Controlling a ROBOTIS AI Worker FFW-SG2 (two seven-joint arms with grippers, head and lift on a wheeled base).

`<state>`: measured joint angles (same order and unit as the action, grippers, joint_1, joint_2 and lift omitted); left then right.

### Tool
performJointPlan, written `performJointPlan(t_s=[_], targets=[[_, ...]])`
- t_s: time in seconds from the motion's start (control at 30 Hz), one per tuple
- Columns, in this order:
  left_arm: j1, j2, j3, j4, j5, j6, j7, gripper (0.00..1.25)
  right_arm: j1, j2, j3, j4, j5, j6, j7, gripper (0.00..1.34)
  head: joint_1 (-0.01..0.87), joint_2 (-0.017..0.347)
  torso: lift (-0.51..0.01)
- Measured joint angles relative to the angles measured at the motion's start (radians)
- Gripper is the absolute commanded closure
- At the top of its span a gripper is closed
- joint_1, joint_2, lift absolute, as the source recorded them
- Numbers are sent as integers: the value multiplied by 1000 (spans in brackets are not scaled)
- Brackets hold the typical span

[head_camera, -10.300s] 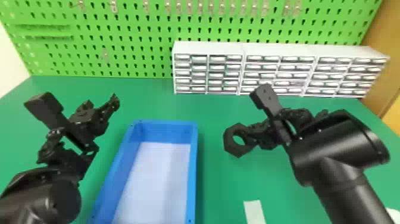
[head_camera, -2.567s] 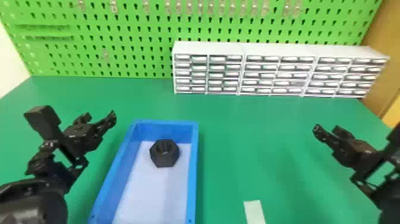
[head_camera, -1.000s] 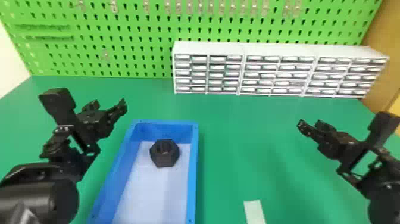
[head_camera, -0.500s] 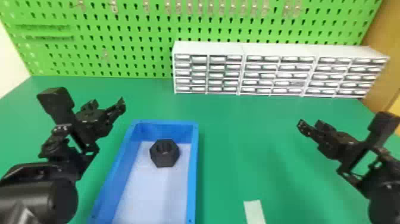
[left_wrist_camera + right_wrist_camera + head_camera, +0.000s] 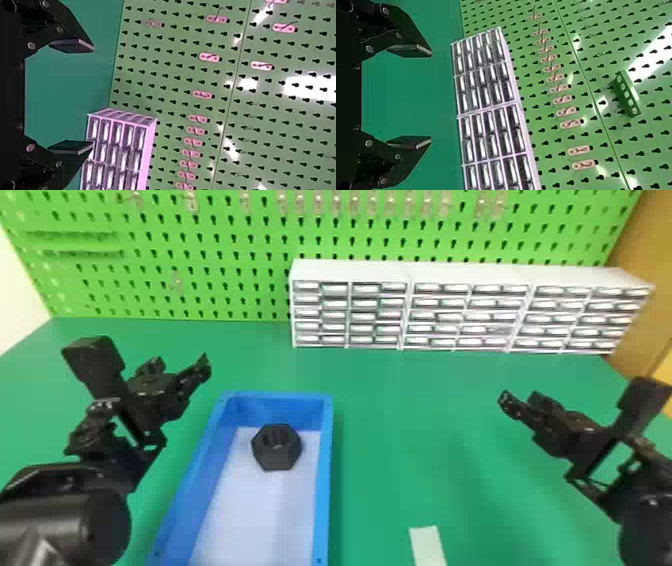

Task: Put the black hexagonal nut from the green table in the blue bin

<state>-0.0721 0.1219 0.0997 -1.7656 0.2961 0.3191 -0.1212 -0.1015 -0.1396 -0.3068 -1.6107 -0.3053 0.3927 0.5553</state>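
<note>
The job looks done, b/c the black nut [image 5: 276, 457] is in the blue bin [image 5: 324, 490]. So the step now is prob. just to let it be & end w/ no bumps. L pincer [image 5: 93, 96] is wide open w/ nothing in it. R pincer [image 5: 430, 97] is wide open too, & nothing is in it. No need to grab, so both can rest as they are.

If L pincer has to move, go slow, b/c it is near the far L corner of the bin. A knock there could shove the bin & make the nut slide. Best to lift up first, then go out to the L side, & not swing over the bin. R pincer is well apart from the bin, over the green surface [image 5: 425, 415], so it has lots of room. Don't poke the nut to make it neat. Any spot in the bin is prob. OK.

The nut is all black & looks fat & chunky, w/ 6 sides & a big round hole in the middle. It looks like it lies flat, w/ the hole facing up. It sits on the bin's white bottom [image 5: 250, 520], up by the far end. Can't tell if it touches the far wall.
</note>
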Motion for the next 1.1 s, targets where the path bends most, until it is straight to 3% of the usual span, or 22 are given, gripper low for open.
performJointPlan(t_s=[1.1], targets=[[5,0,5,0,2,0,0,397,-3,0,4,0,-2,1,1,487,666,32,-100]])
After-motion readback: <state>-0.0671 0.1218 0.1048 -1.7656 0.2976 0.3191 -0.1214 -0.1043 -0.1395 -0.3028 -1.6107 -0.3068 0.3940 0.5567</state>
